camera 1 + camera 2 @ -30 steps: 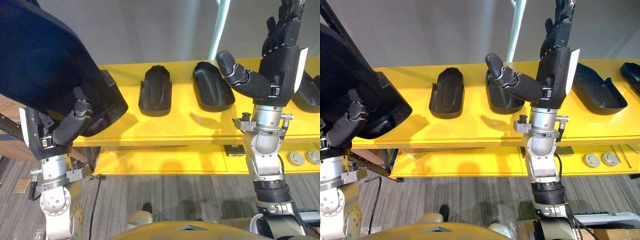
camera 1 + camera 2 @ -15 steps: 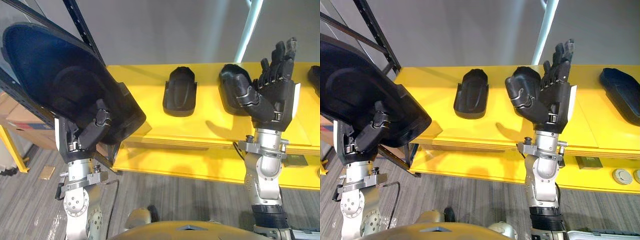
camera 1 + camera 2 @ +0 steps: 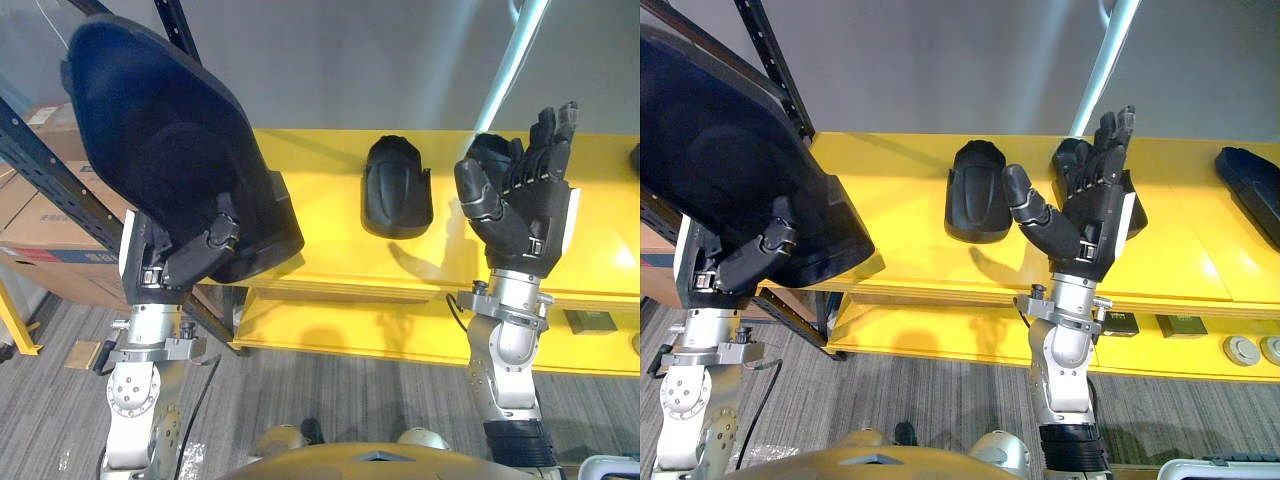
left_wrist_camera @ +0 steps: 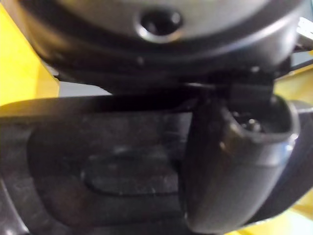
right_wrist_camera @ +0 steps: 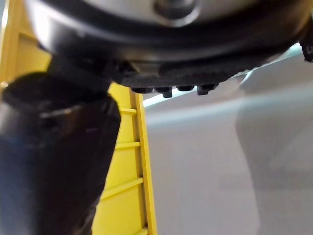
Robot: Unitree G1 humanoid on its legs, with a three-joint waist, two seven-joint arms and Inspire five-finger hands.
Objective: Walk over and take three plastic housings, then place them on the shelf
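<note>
Black plastic housing (image 3: 150, 140) | gripped by left hand (image 3: 185, 262), thumb curled over it, above the yellow bench's (image 3: 330, 250) left edge | right hand (image 3: 520, 205) spread, empty | view had swung left, rack upright (image 3: 775, 70) now visible: carry to shelf apparently begun.

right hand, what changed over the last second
The right hand sank lower against the yellow shelf and turned its palm to the camera, fingers open, empty throughout. The left hand kept hold of the big black housing. The small housing on the shelf did not move: the camera swung left.
</note>
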